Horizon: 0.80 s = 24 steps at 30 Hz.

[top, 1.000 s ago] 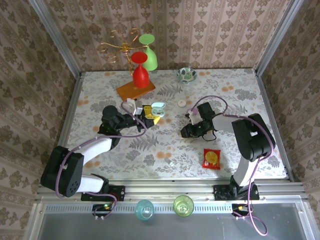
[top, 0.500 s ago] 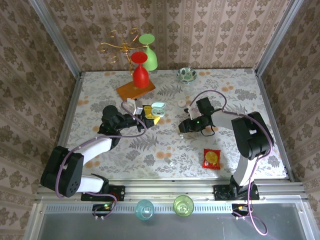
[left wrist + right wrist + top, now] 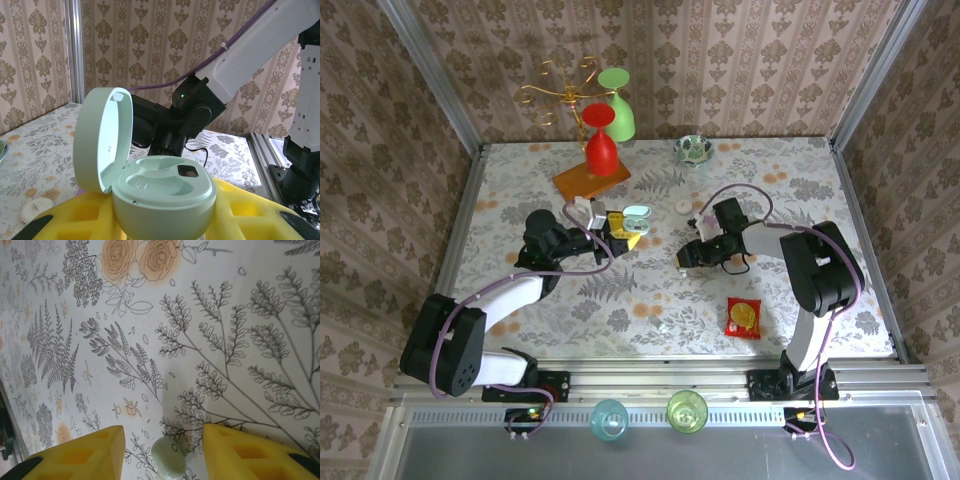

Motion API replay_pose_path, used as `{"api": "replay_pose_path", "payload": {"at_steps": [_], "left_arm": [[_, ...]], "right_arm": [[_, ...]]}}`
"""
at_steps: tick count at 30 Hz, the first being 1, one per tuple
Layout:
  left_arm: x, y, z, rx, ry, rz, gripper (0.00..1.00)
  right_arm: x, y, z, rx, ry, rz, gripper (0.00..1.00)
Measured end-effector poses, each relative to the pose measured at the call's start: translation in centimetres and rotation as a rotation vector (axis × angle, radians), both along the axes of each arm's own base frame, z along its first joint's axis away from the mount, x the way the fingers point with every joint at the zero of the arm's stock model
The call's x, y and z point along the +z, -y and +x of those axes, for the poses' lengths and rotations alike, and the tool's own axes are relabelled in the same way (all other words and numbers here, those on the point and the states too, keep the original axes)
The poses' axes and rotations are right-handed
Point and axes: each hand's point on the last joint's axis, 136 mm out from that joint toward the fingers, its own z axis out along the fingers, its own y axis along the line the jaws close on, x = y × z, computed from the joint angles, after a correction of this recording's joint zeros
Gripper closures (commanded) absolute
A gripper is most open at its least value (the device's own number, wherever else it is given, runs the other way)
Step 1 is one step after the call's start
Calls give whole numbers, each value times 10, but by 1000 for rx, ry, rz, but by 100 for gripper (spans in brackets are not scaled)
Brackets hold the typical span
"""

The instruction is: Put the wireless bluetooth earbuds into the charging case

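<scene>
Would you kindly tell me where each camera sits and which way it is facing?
Top external: above and behind the bases, looking down on the table; both arms show.
Left wrist: looks level across the table, past the open charging case in the left tool, at the right arm.
Right wrist: looks down at an earbud between the open right tool's fingers.
Shared: top and left wrist both show the charging case and right arm.

Overhead rear view; two close wrist views

We count two goblets (image 3: 601, 145) (image 3: 619, 108), two tumblers (image 3: 609, 417) (image 3: 686, 410), one bowl (image 3: 692, 149), one red packet (image 3: 743, 317), one mint case (image 3: 162, 192), two earbuds (image 3: 168, 460).
</scene>
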Motion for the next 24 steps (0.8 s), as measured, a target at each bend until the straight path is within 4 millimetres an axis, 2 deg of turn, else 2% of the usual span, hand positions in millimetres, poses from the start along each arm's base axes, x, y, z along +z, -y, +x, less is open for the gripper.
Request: {"api": "replay_pose_path", "payload": {"at_steps": [24], "left_arm": [[2, 0, 0, 0, 12, -6, 77]], "right_arm": [[-2, -9, -27, 62, -52, 51, 70]]}}
